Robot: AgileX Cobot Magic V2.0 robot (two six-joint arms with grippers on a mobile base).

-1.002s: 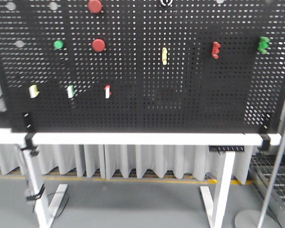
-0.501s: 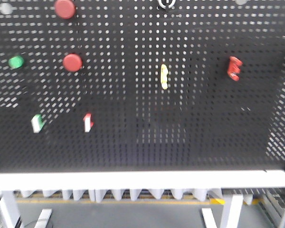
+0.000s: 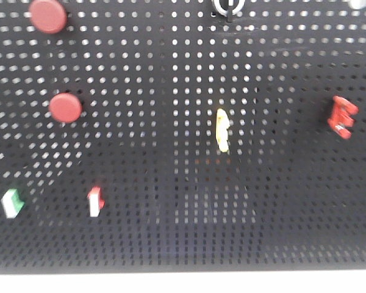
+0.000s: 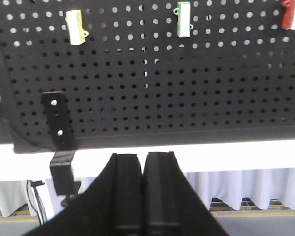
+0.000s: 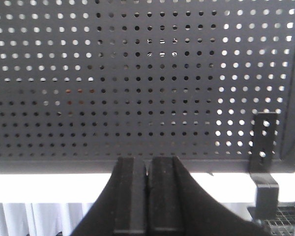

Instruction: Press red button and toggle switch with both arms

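Two red buttons sit on the black pegboard [image 3: 171, 183] in the front view: one at the top left [image 3: 48, 15], one lower [image 3: 65, 108]. The toggle switch [image 3: 227, 6], a silvery ring with a short black lever, shows at the top edge, partly cut off. My left gripper [image 4: 143, 160] is shut and empty, low in front of the board's white bottom rail [image 4: 236, 155]. My right gripper [image 5: 147, 162] is shut and empty, level with the rail [image 5: 49, 184] near the board's right corner. Neither gripper shows in the front view.
A narrow yellow switch [image 3: 222, 129], a red clip [image 3: 342, 116], a green-white rocker [image 3: 12, 202] and a red-white rocker [image 3: 95, 200] are on the board. The left wrist view shows yellow [image 4: 75, 28], green [image 4: 183, 18] and red [image 4: 291, 14] rockers and a black bracket [image 4: 57, 123].
The front view has closed in on the pegboard: the table legs and floor have left the frame, and the buttons and switches appear larger and spread outward.
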